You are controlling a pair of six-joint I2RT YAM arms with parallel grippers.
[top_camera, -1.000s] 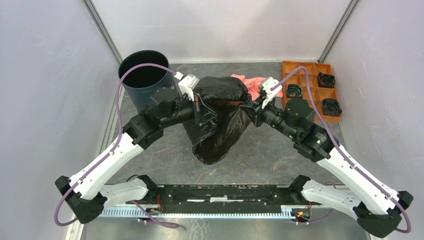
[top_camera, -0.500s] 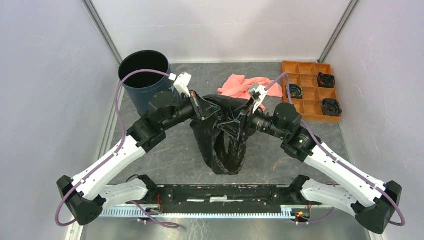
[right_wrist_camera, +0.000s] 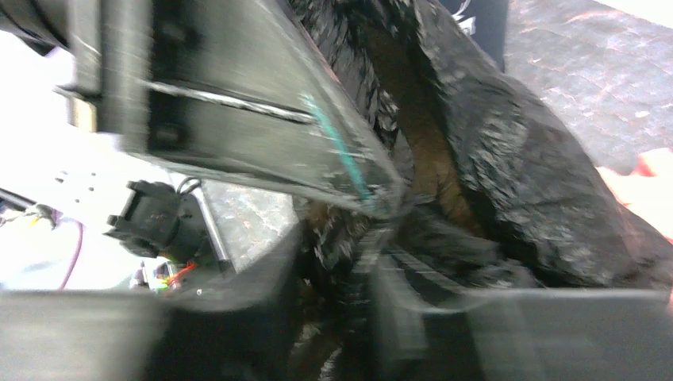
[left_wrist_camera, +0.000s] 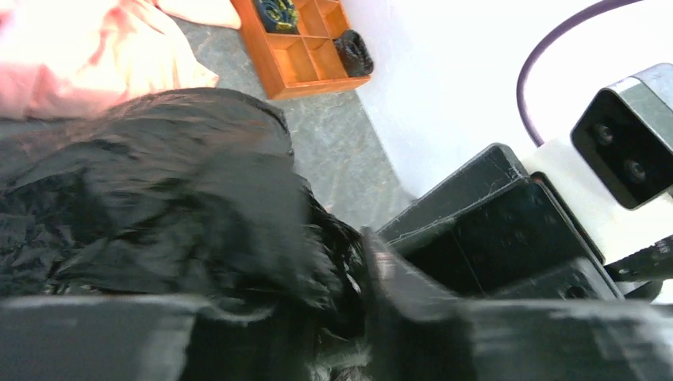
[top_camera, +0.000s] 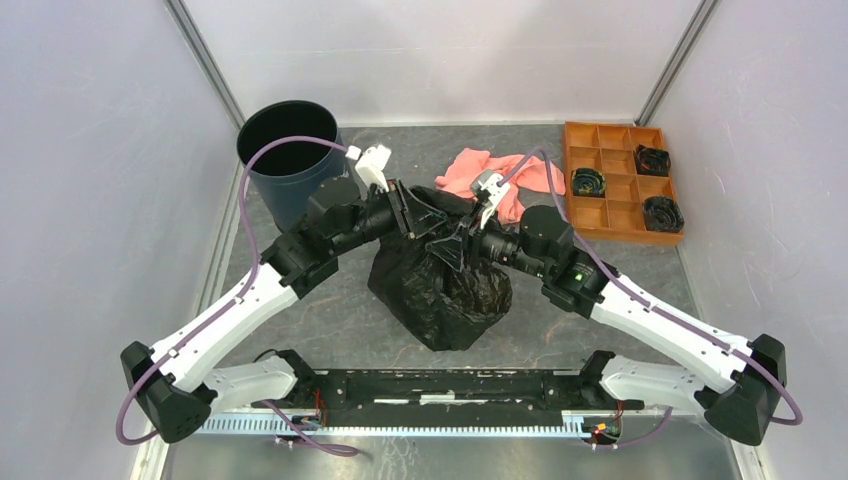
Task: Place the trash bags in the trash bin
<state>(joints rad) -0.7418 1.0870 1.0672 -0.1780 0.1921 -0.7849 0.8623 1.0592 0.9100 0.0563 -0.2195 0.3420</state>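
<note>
Desk [top_camera: 572, 320]: dark grey, mottled, stone-like top.
Far left corner: trash bin [top_camera: 283, 190], upright, its open mouth facing up.
Far middle: salmon-pink cloth [top_camera: 470, 168], crumpled, between bin and tray.
Far right: orange compartment tray [top_camera: 620, 190], lying flat.
Centre: trash bag [top_camera: 445, 290], a bunched black bag hanging from the grippers above the desk, just beside the cloth.
Near edge: black mounting rail [top_camera: 440, 385].

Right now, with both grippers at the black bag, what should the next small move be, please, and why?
Probably close the right gripper on the bag and let go with the left. The left gripper is opening and the right gripper is closing on the top of the trash bag, whose bulk hangs above the table, apart from the open bin.
</note>
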